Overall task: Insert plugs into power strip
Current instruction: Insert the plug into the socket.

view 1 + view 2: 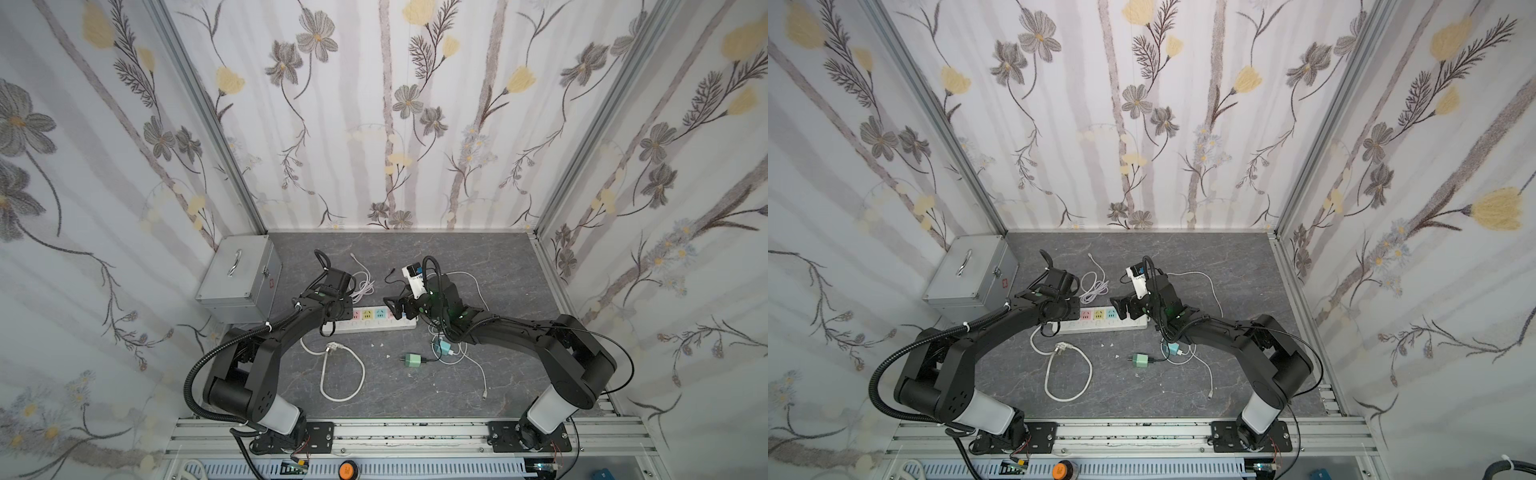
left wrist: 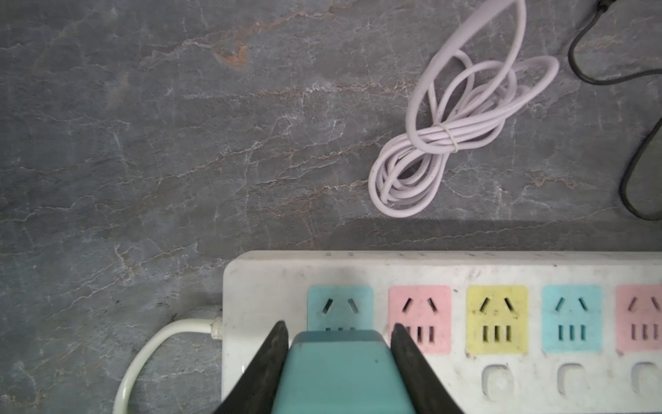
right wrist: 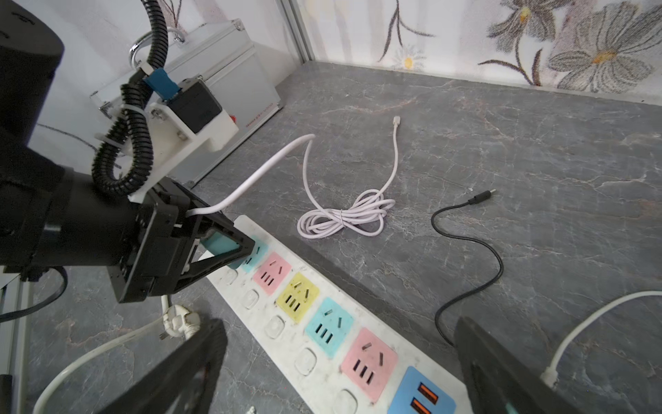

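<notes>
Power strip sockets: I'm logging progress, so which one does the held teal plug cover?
The teal socket at the power strip's cord end, beside the pink socket. The left tool holds the teal plug over it; the other teal socket stands bare.

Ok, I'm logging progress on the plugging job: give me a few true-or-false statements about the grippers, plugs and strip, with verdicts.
1. The left gripper is empty. False: it grips a teal plug at the teal socket at the end of the strip.
2. The right gripper is open and holds nothing. True.
3. All plugs are in the strip. False: a mint plug and a pale teal plug lie on the table.
4. A coiled cable lies on the table, apart from the strip. True.
</notes>
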Motion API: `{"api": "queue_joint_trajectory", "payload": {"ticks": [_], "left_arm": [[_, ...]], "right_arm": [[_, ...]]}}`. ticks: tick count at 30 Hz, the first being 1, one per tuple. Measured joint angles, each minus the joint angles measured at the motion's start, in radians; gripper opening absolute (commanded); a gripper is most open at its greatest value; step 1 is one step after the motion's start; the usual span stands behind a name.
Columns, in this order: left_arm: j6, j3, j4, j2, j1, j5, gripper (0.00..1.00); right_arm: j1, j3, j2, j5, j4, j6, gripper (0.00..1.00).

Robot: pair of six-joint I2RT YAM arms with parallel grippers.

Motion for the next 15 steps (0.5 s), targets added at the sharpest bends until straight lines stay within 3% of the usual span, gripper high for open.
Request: {"api": "queue_joint_trajectory", "payload": {"ticks": [15], "left_arm": [[0.001,-0.005,0.049,0.031,0.008,-0.018,0.31]], "right_arm": [[-0.001,0.032,0.027,0.042,-0.113,0.021,0.99]]}}
